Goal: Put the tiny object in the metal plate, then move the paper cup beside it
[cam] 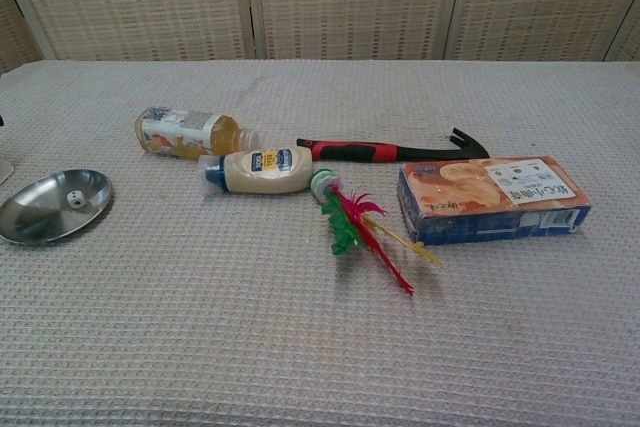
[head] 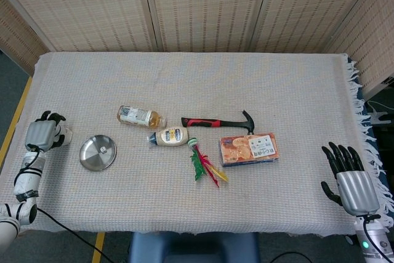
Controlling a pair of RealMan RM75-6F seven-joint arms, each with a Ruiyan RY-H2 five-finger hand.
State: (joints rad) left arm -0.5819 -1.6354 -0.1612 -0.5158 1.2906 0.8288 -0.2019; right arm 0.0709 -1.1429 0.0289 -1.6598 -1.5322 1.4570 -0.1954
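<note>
At the table's far left edge, my left hand [head: 43, 132] is curling around the paper cup [head: 64, 135], just beside the metal plate [head: 97, 153] cradling the tiny object [cam: 73, 201]. Far right, my right hand [head: 349, 180] is hovering, fingers spread, gripping nothing.

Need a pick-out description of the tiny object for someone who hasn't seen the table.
Start at the left end of the cloth-covered table and find the round metal plate, the only shiny dish there. The tiny object is the small white cube-like piece lying inside it near the middle. Everything else on the table is far bigger and lies on the cloth.
</note>
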